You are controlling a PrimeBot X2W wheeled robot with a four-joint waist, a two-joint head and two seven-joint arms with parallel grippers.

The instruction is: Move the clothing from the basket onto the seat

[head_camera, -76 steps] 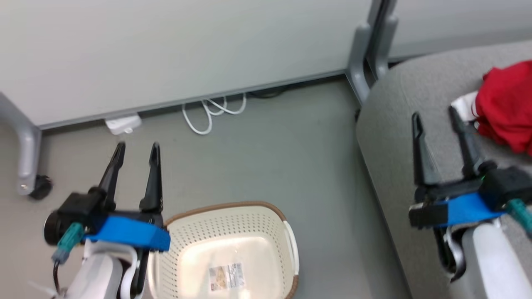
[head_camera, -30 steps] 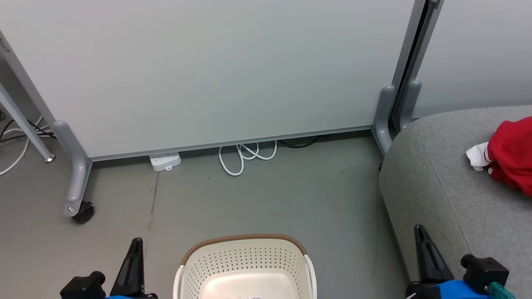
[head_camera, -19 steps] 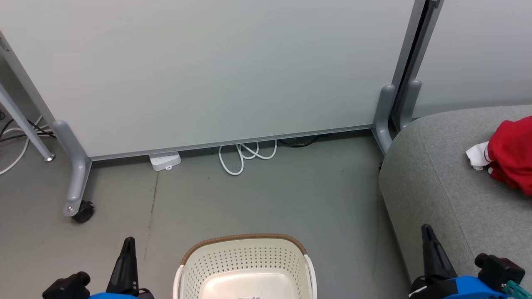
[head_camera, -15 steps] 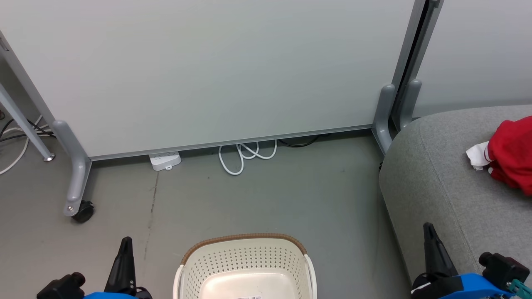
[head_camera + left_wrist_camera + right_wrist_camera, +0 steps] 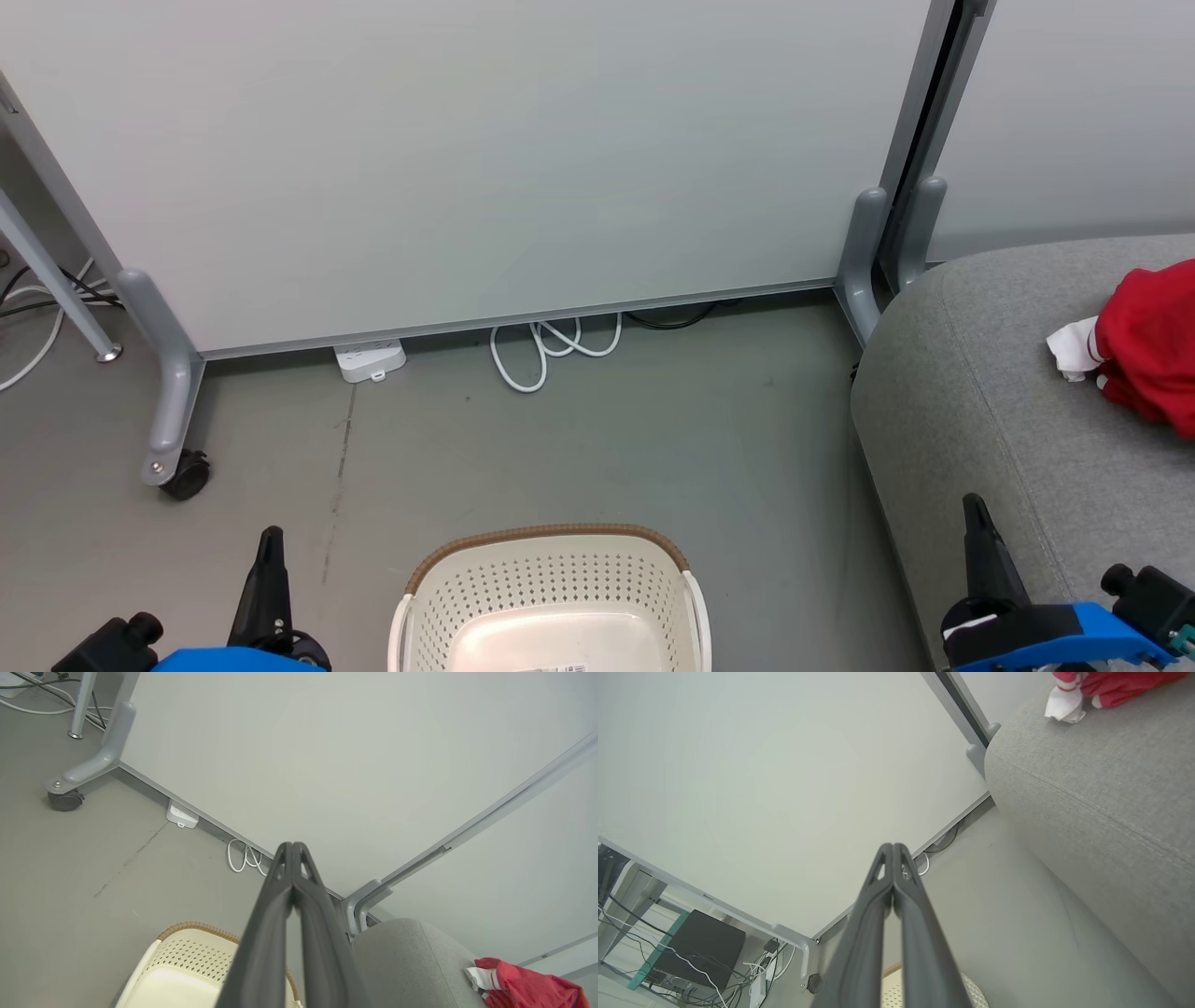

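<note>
Partition panel [image 5: 467,159]: pale, stood upright on grey feet behind everything.
Floor [image 5: 607,448]: grey, ran from the panel's foot down to the basket.
Seat [image 5: 1008,401]: grey upholstery with a rounded corner, filled the right side, well apart from the basket.
Basket [image 5: 546,537]: sat on the floor at the bottom edge between the two arms, its perforated wall and pale bottom in plain sight.
Clothing [image 5: 1148,345]: a red heap with a bit of white striped trim, lay on the seat at the far right.
Left gripper [image 5: 292,847]: fingers pressed together at the tips, nothing between them.
Right gripper [image 5: 893,847]: fingers likewise pressed tip to tip, holding nothing, beside the seat's edge.
White cable [image 5: 541,350]: looped on the floor at the panel's base.
Power strip [image 5: 372,359]: white, just left of the cable.
Caster [image 5: 187,478]: black, under the left foot.
</note>
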